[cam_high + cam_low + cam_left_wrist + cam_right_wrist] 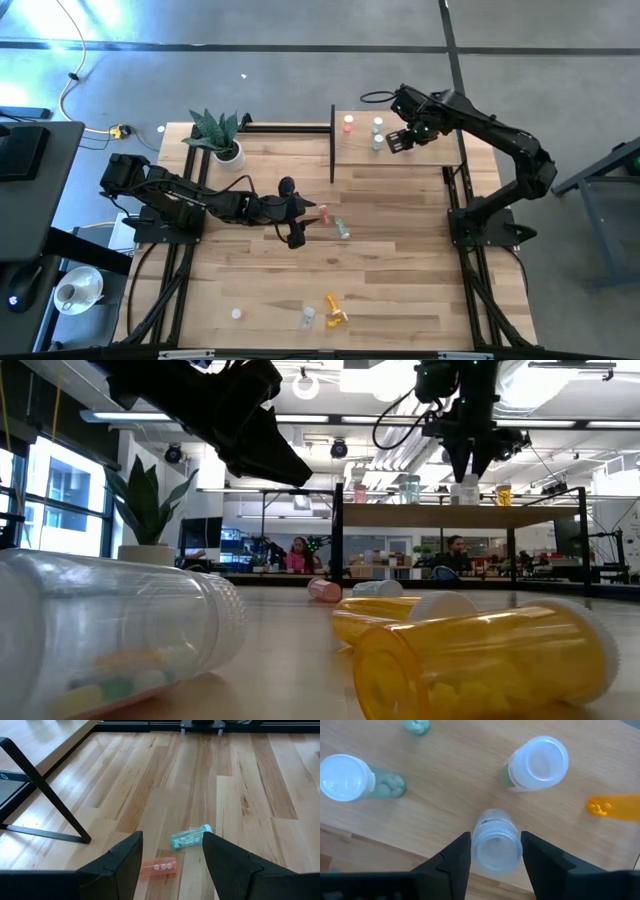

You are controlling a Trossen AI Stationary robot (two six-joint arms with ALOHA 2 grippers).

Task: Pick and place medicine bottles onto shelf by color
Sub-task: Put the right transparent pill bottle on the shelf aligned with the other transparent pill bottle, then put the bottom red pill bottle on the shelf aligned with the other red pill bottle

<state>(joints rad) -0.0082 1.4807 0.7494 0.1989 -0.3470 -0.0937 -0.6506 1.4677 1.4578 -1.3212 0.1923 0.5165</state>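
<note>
My right gripper (400, 138) is over the light-wood shelf (400, 157), fingers pointing down, shut on a clear bottle (496, 842) that stands on the board. Other bottles stand on the shelf: a red one (348, 123), green ones (378, 125) (345, 777) (540, 762) and an orange one (612, 806). My left gripper (296, 218) is open above the tabletop's middle. A pink bottle (157, 867) and a green bottle (190, 837) lie on their sides just ahead of it, untouched. My right gripper has the clear bottle's capped top (496, 827) between its two fingers, one on each side. The fingers come from above, pointing down. The bottle is upright, and its bottom appears to rest on the shelf board (455, 780).
A potted plant (222, 135) stands at the far left of the table. Near the front edge lie a clear bottle (308, 317), two orange bottles (335, 312) and a small white-capped one (237, 313). The shelf's black frame (332, 140) stands left of the board.
</note>
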